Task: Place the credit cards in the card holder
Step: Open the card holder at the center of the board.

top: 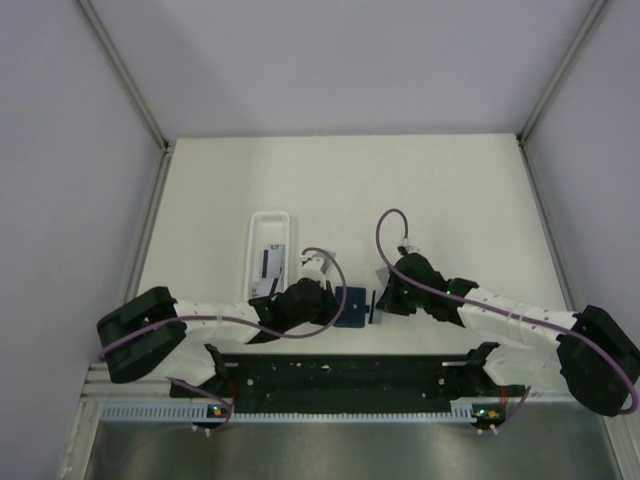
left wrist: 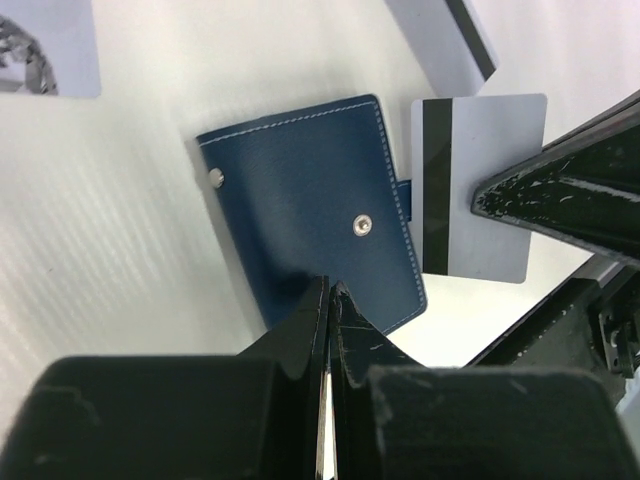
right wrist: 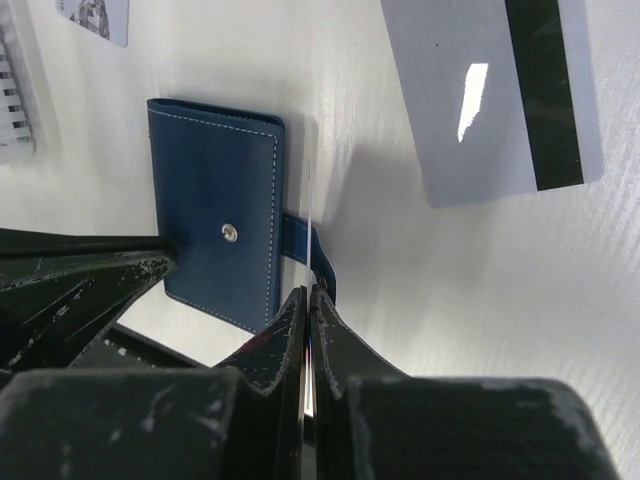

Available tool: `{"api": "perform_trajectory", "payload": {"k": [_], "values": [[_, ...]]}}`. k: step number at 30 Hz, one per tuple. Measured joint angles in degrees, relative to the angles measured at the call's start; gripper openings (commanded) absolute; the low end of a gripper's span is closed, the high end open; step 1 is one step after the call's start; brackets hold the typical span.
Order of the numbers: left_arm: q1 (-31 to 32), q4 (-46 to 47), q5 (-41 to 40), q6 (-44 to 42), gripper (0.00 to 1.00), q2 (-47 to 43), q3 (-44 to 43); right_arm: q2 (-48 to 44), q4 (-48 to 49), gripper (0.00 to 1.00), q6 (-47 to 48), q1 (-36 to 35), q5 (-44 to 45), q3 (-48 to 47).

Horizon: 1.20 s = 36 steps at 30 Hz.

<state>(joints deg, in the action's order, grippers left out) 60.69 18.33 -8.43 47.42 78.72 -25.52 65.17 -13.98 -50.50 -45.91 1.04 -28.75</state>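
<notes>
Two arms reached inward in the overhead view and met close to the near edge of the bench (top: 450, 190), about midway along it. The left gripper (top: 337, 305) sat at the left side of the navy card holder (top: 353, 306), and the right gripper (top: 376, 302) sat at its right side. A long white tray (top: 251, 240) lay just behind the left gripper, with something dark inside that was too small to tell.

From the left wrist, the left gripper's jaws were pressed together on the near edge of the card holder. The holder lay folded shut and flat on the bench, its snap stud (left wrist: 362, 226) facing up. Just beside its strap side was the held credit card (left wrist: 480, 140), black stripe toward the holder, pinched by the right gripper's dark fingers (left wrist: 560, 195). A loose credit card (left wrist: 435, 40) lay farther off on the bench. A printed card (left wrist: 50, 45) lay toward the opposite corner of the view.

From the right wrist, the right gripper's jaws were clamped on the held credit card, seen edge-on as a thin pale line beside the holder's strap. The loose credit card lay flat on the bench, apart from the holder, stripe up.
</notes>
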Motion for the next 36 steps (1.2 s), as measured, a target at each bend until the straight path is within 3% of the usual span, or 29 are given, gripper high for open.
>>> {"api": "perform_trajectory", "payload": {"k": [12, 36], "values": [[0.0, -3.9, -5.4, 0.2, 0.00, -7.4, 3.4, -0.4, 5.8, 0.00, -0.4, 3.4, -6.8, 3.7], [-0.1, -3.4, -5.6, 0.6, 0.00, -1.6, 3.3, -4.8, 8.9, 0.00, -0.7, 3.9, -13.9, 4.8]]}}
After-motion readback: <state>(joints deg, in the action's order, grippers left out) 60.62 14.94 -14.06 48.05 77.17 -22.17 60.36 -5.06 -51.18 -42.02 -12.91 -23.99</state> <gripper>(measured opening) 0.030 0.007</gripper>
